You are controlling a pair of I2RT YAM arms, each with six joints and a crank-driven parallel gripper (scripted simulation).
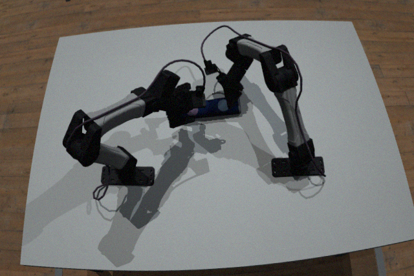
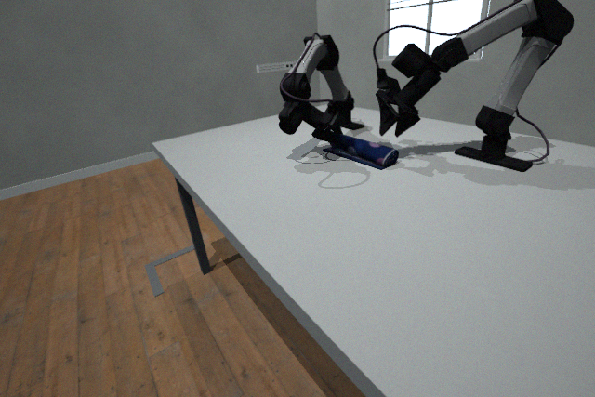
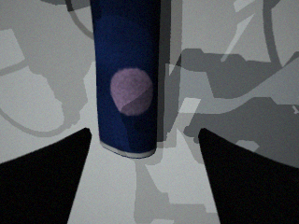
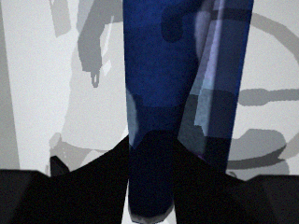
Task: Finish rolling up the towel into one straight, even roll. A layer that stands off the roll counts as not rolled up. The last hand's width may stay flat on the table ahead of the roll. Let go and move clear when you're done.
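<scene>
The blue towel roll [image 1: 209, 108] [image 2: 364, 147] [image 3: 126, 47] [image 4: 159, 70], with pink and pale blue dots, lies on the table. A narrow flat strip of towel [image 2: 356, 158] [image 4: 224, 93] runs along its side away from the arm bases. The roll hides this strip in the left wrist view. My left gripper [image 2: 391, 132] [image 3: 145, 131] is open and empty above the pink-dotted end. My right gripper [image 1: 230, 106] [image 4: 150, 137] is shut on the roll's other end, which narrows between the fingers. The top view hides part of the left end behind the left arm.
The left arm's base [image 1: 143, 176] [image 2: 495, 159] and the right arm's base [image 1: 281, 167] stand on the white table [image 1: 233, 226] [image 2: 432, 239]. Both forearms reach in over the roll. Arm shadows cross the table around it.
</scene>
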